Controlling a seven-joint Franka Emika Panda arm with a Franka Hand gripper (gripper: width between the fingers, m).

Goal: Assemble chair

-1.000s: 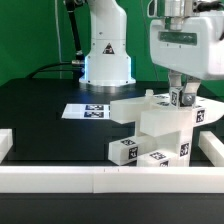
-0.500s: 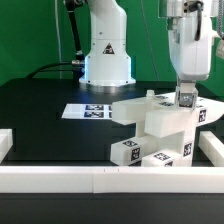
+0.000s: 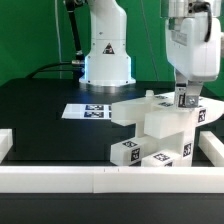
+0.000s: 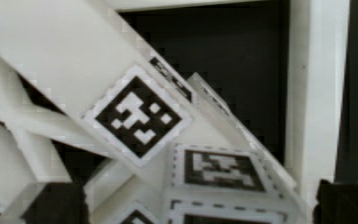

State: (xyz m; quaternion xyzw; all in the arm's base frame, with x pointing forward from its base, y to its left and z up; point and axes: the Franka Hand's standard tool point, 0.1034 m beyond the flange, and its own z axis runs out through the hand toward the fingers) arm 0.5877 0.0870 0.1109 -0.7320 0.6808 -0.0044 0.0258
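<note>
The chair (image 3: 158, 128) stands half-built at the front of the exterior view's right: stacked chunky white parts with black-and-white tags. My gripper (image 3: 186, 98) hangs straight down over its top right end, open around a small upright tagged chair part (image 3: 187, 99) that stands on the assembly. In the wrist view the gripper (image 4: 197, 205) shows dark fingertips (image 4: 51, 205) at both sides, with the tagged white part (image 4: 211, 170) in the gap between them. More white tagged chair parts (image 4: 140, 110) lie beyond it.
The marker board (image 3: 88, 111) lies flat on the black table left of the chair. The robot base (image 3: 106, 55) stands at the back. A white rail (image 3: 100, 178) runs along the front, with white blocks at the left (image 3: 4, 143) and right (image 3: 212, 150) edges.
The gripper has turned about its vertical axis from broad side to narrow side facing the camera, staying over the same spot on the chair. The chair parts have shifted slightly to the right.
</note>
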